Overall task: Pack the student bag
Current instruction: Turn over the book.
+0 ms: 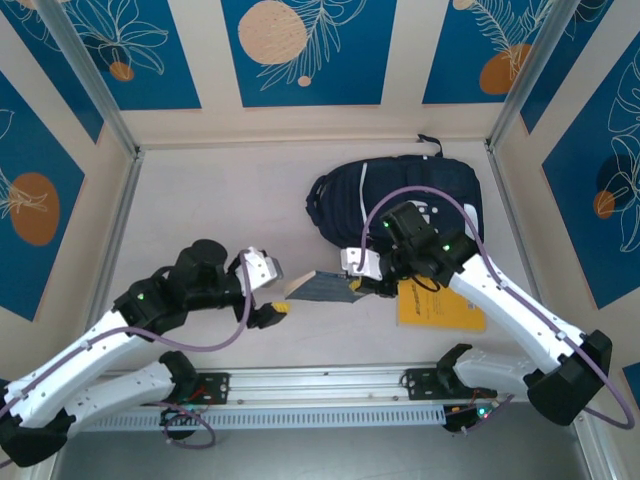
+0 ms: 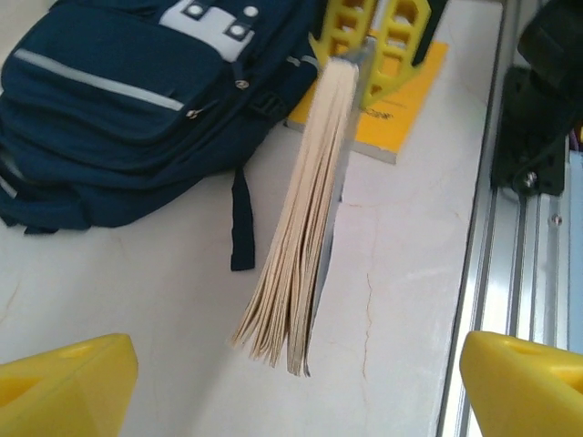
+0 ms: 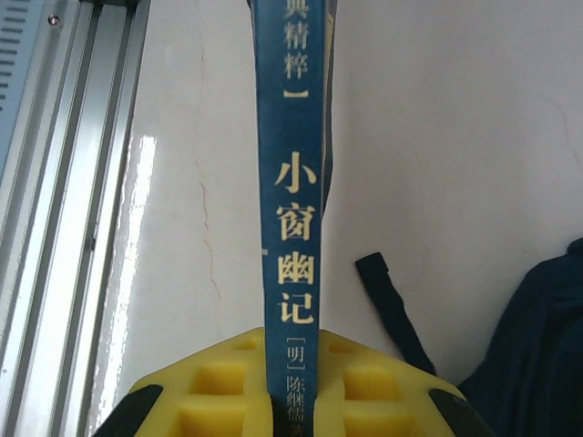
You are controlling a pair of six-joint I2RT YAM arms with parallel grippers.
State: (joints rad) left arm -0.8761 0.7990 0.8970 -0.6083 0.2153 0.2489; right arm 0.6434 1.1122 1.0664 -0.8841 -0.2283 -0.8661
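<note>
The student bag (image 1: 400,195) lies flat at the back right of the table, its pocket side showing in the left wrist view (image 2: 118,109) and its edge in the right wrist view (image 3: 537,364). My right gripper (image 1: 365,275) is shut on a blue book (image 1: 320,287), held on edge above the table in front of the bag. Its yellow pads (image 3: 228,391) clamp the spine (image 3: 293,182), which carries pale Chinese characters. The book's fanned pages (image 2: 305,228) point at my left gripper (image 2: 291,401). That gripper (image 1: 278,290) stands open, its fingers wide on either side of the book's free end, apart from it.
A yellow notebook (image 1: 440,305) lies flat on the table under the right arm, next to the bag (image 2: 401,100). A loose black strap (image 2: 241,228) trails from the bag onto the table (image 3: 392,309). The aluminium rail (image 1: 320,385) runs along the near edge (image 3: 64,182).
</note>
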